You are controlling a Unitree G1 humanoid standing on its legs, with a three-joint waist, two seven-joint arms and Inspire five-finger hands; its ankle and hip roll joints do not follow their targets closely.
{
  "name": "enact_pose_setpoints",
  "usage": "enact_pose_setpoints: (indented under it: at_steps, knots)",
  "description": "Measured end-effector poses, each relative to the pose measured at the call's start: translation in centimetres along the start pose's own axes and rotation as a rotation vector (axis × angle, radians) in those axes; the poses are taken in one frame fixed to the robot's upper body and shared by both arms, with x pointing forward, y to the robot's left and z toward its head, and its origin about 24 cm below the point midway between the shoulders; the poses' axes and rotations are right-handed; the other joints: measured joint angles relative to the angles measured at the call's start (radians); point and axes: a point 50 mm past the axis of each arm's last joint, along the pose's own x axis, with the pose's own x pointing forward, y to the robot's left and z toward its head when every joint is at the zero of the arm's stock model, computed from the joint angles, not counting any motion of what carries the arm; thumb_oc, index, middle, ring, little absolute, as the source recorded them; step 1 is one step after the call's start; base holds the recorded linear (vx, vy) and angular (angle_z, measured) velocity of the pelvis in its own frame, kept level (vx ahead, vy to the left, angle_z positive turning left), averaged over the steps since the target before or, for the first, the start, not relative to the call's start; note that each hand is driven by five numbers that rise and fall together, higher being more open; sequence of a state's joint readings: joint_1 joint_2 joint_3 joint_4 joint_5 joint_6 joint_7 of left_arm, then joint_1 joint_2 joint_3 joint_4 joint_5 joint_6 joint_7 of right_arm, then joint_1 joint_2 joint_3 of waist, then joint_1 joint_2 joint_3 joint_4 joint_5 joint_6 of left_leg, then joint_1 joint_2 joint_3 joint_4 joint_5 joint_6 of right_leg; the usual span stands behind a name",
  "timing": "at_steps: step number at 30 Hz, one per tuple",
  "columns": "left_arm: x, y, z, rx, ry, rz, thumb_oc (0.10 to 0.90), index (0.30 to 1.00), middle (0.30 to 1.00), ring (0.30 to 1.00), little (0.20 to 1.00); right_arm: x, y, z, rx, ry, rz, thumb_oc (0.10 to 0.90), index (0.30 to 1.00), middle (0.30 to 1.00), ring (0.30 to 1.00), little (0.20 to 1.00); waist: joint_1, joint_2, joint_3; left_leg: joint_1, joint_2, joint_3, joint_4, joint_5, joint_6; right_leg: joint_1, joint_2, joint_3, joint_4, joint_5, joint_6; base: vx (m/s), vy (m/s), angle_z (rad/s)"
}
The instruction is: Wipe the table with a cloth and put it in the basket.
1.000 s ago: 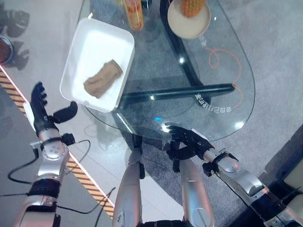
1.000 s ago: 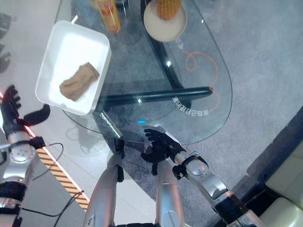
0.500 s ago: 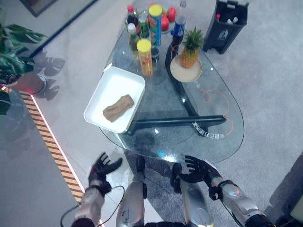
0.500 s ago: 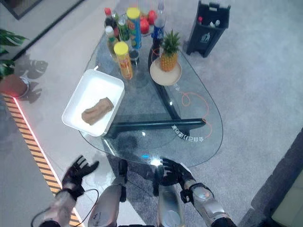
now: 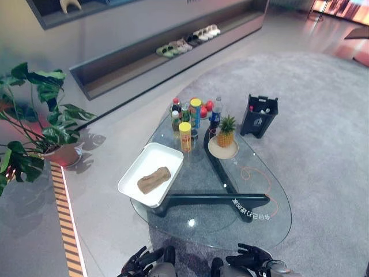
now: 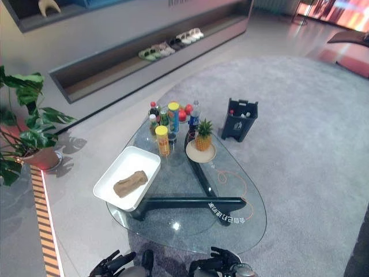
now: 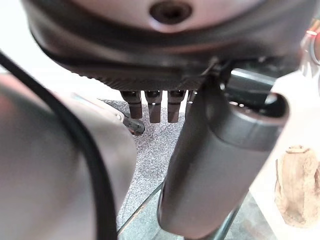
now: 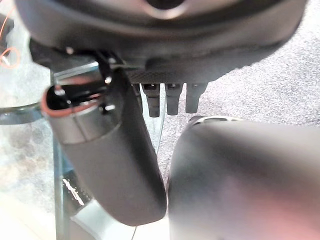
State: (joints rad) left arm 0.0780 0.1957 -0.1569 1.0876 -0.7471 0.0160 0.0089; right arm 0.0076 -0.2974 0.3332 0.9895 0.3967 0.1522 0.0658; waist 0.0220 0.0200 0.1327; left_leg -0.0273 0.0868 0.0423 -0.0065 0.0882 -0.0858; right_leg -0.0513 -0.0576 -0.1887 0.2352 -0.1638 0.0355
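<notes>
I see a tan-brown cloth [image 5: 153,179] in a white basket [image 5: 136,173] on the clear glass surface [image 5: 259,222], which has a black base. A yellow-lidded orange can [image 5: 184,137], a blue can [image 5: 196,112] and red fruit [image 5: 207,106] stand behind. The carpet [image 5: 323,133] is grey; an orange-and-black striped strip [image 5: 67,225] crosses the floor.

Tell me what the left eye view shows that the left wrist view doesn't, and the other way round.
The left eye view adds the whole glass table from above, with bottles and a pineapple on it, a dark bin on the carpet, a potted plant, and the right robot hand at the near edge. The left wrist view adds the left robot hand up close, fingers straight, holding nothing. Both share the brown cloth lying in the white basket, and part of the glass table.
</notes>
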Motion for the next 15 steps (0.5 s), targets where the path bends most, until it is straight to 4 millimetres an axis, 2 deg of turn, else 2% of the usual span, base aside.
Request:
enact_pose_setpoints:
  at_steps: [7, 15]
  knots:
    - [-0.2, 1.5, -2.5, -0.024, 0.136, 0.029, 0.8, 0.9, 0.9, 0.9, 0.9, 0.1, -0.6, -2.7, 0.086, 0.125, -0.04, 0.8, 0.9, 0.9, 0.9, 0.9, 0.001, 0.01, -0.055, 0.053, 0.0, 0.001, -0.03, -0.005, 0.002, 0.085, 0.008, -0.002, -0.099, 0.034, 0.016, 0.07, 0.016, 0.01]
    - [-0.4, 1.8, -3.1, -0.037, 0.177, 0.032, 0.8, 0.9, 0.9, 0.9, 0.9, 0.0, -0.8, -4.2, 0.126, 0.183, -0.058, 0.8, 0.9, 0.9, 0.9, 0.9, -0.001, 0.009, -0.081, 0.092, -0.01, 0.005, -0.055, -0.006, 0.005, 0.168, 0.011, -0.001, -0.22, 0.085, 0.022, 0.04, 0.019, -0.01]
